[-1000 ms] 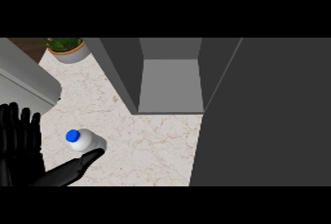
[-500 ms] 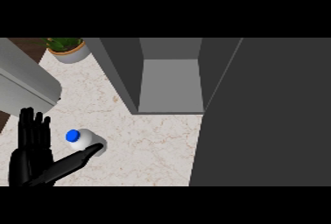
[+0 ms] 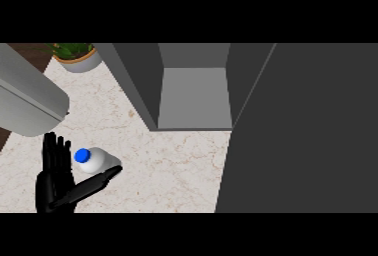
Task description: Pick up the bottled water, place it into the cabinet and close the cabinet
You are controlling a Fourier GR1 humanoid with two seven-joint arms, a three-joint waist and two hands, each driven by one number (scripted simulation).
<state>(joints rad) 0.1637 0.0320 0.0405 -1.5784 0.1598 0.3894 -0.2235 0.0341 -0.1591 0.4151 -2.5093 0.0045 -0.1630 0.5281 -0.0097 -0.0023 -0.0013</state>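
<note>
At lower left, the left hand has closed in on the water bottle, fingers straight and thumb beneath, not yet gripping it.

The clear bottled water with a blue cap stands on the pale marbled worktop, its lower body partly hidden behind the thumb of the black left hand. The leafy potted plant at the worktop's far left corner is cut off.
</note>
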